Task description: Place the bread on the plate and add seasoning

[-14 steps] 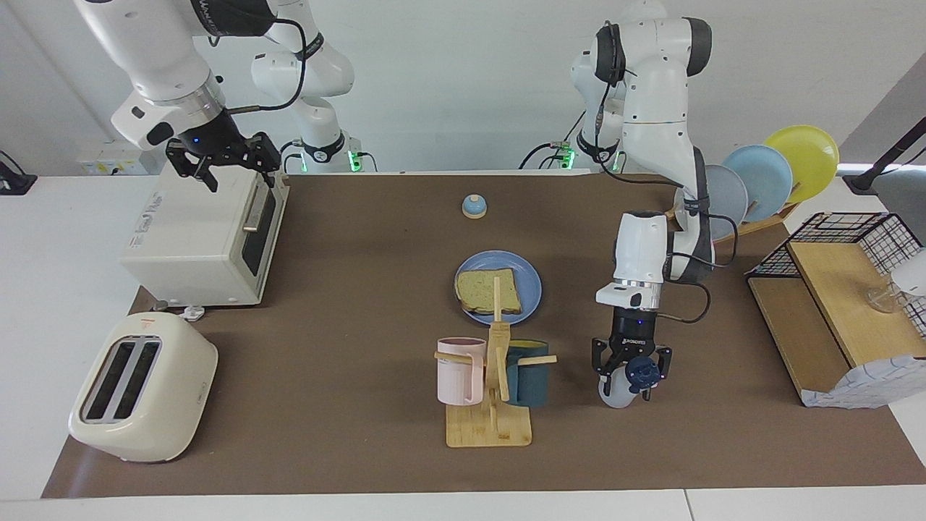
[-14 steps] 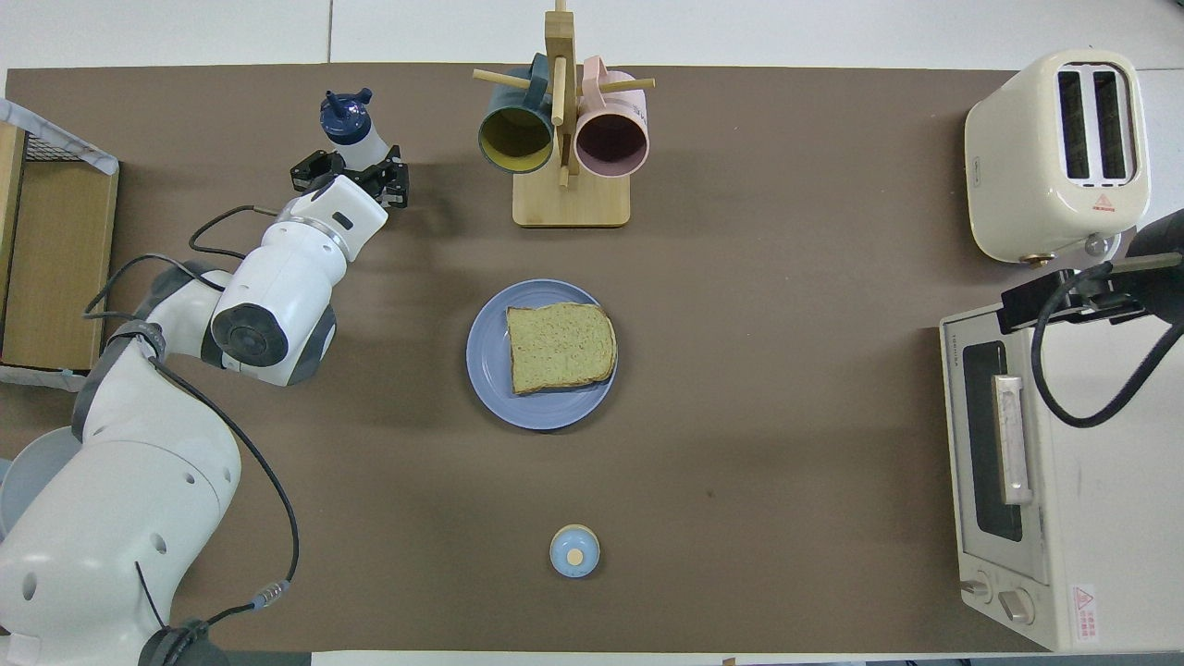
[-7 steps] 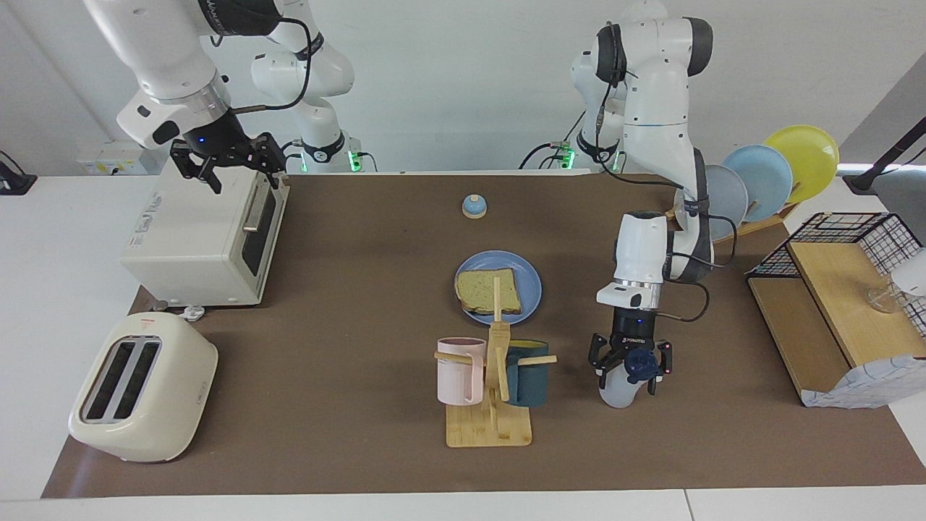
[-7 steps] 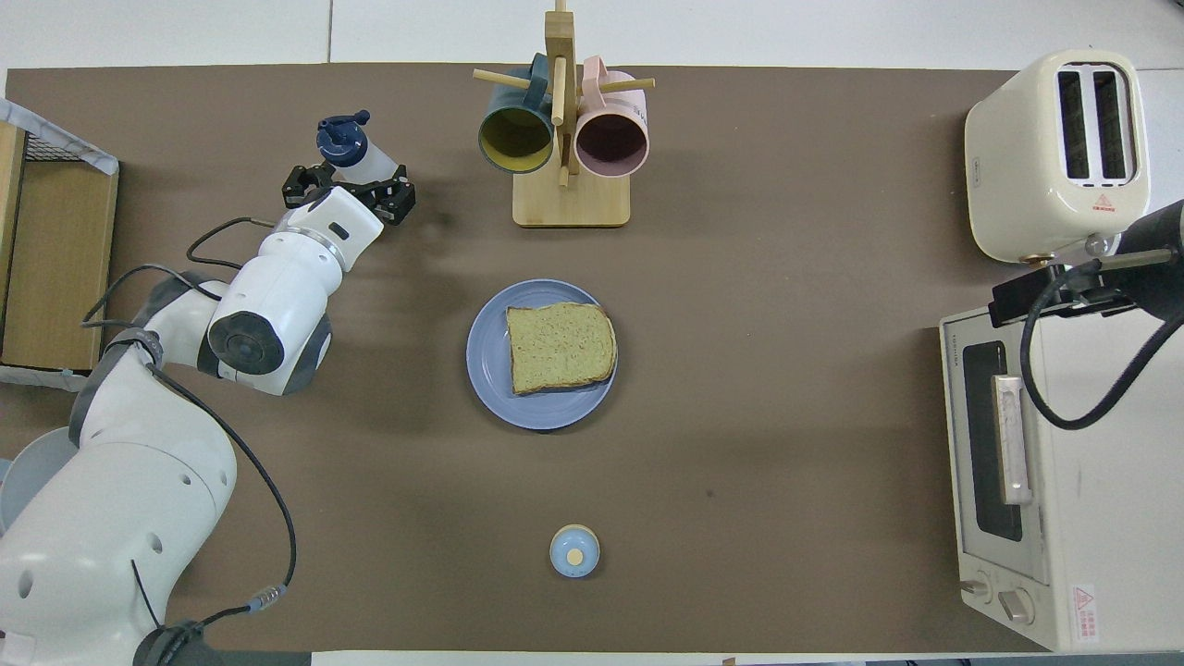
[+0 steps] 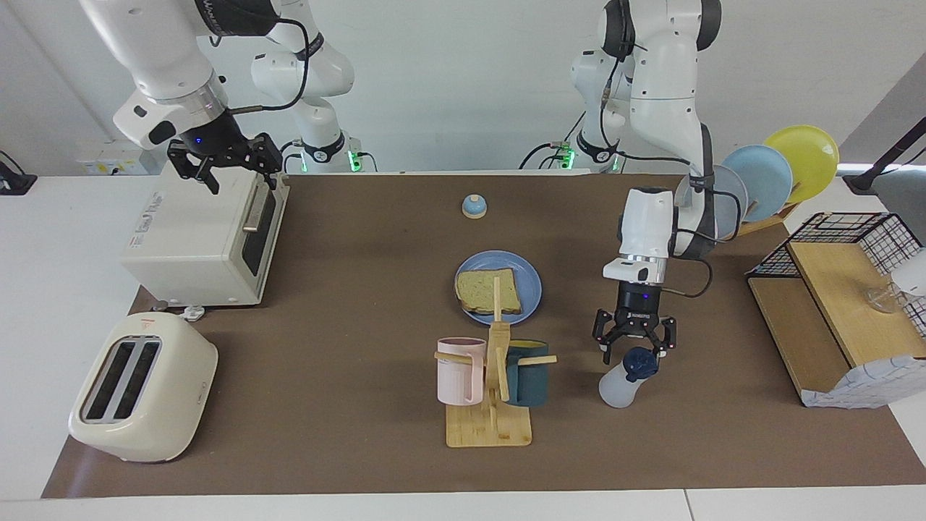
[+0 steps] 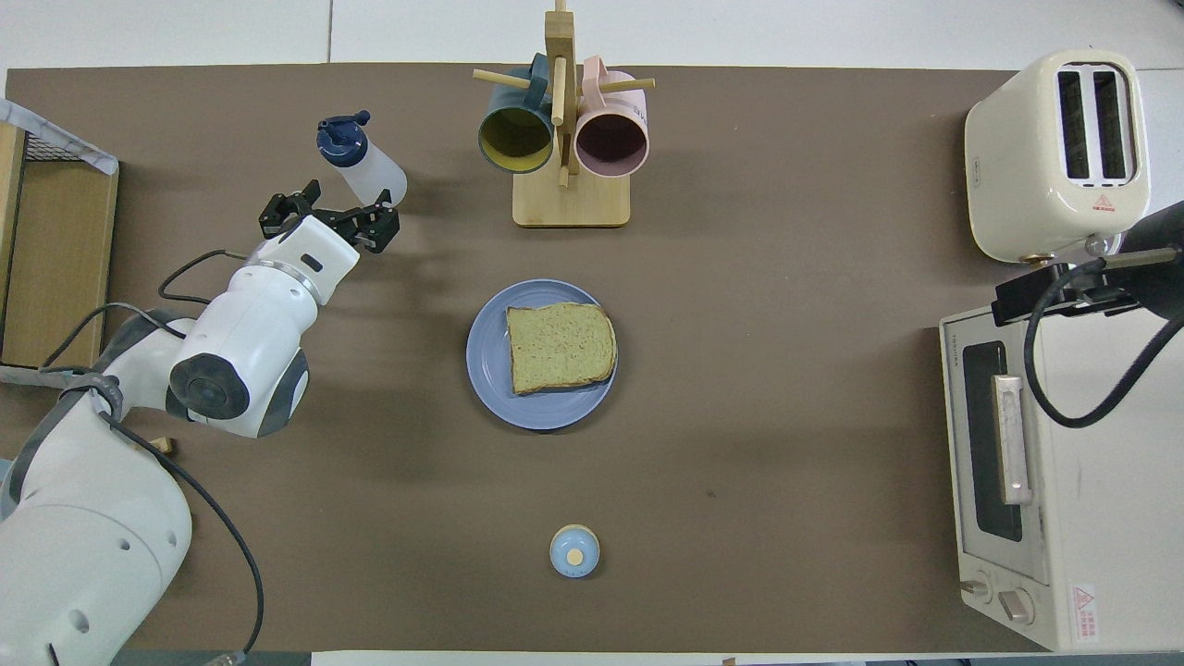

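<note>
The bread (image 5: pixel 488 291) (image 6: pixel 560 347) lies flat on the round blue plate (image 5: pixel 532 286) (image 6: pixel 486 356) at the middle of the table. The seasoning (image 5: pixel 621 382) (image 6: pixel 365 162), a whitish bottle with a navy cap, stands on the mat beside the mug rack, toward the left arm's end. My left gripper (image 5: pixel 634 346) (image 6: pixel 330 215) hangs open just beside the bottle and holds nothing. Over the top of the toaster oven, my right gripper (image 5: pixel 224 165) waits open and empty.
A wooden mug rack (image 5: pixel 489 427) with a pink and a teal mug stands farther from the robots than the plate. A small blue bell (image 5: pixel 474 207) sits nearer the robots. The toaster oven (image 5: pixel 202 239), toaster (image 5: pixel 141 387), plate rack (image 5: pixel 767 177) and wire shelf (image 5: pixel 832 297) line the table's ends.
My left gripper opened, let go of the seasoning bottle and rose off it, drawing back toward the robots. The bottle stays standing on the mat. The right gripper barely shifted.
</note>
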{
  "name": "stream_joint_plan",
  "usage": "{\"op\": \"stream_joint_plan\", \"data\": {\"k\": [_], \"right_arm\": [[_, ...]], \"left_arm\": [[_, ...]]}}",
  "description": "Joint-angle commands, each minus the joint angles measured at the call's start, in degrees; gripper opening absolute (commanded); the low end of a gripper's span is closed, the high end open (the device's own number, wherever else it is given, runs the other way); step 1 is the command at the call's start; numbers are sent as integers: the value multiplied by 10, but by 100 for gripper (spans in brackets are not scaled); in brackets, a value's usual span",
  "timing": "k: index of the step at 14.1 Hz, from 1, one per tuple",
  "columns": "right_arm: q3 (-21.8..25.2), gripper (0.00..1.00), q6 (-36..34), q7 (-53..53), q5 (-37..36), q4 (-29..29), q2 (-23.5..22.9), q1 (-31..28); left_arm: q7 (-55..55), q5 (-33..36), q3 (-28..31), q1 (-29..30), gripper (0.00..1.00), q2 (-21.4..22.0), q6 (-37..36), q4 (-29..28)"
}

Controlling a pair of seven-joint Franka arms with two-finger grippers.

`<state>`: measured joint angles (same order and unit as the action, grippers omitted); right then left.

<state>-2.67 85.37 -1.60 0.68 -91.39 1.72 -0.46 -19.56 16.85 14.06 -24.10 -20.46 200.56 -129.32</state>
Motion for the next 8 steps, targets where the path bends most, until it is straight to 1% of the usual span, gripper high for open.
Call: {"op": "stream_joint_plan", "data": {"k": [1, 4, 5, 8], "right_arm": [[-6, 100, 7, 5, -9, -12, 9, -5], [-6, 100, 3, 6, -9, -12, 10, -5], [-6, 100, 3, 6, -9, -12, 10, -4], [-6, 100, 2, 5, -8, -12, 10, -3]], "left_arm": [[-17, 5, 4, -37, 100, 67, 2, -71], [-94, 5, 4, -77, 100, 100, -11, -90], [-108, 5, 4, -91, 100, 114, -40, -89], [-166, 5, 4, -127, 100, 172, -168, -66]]}}
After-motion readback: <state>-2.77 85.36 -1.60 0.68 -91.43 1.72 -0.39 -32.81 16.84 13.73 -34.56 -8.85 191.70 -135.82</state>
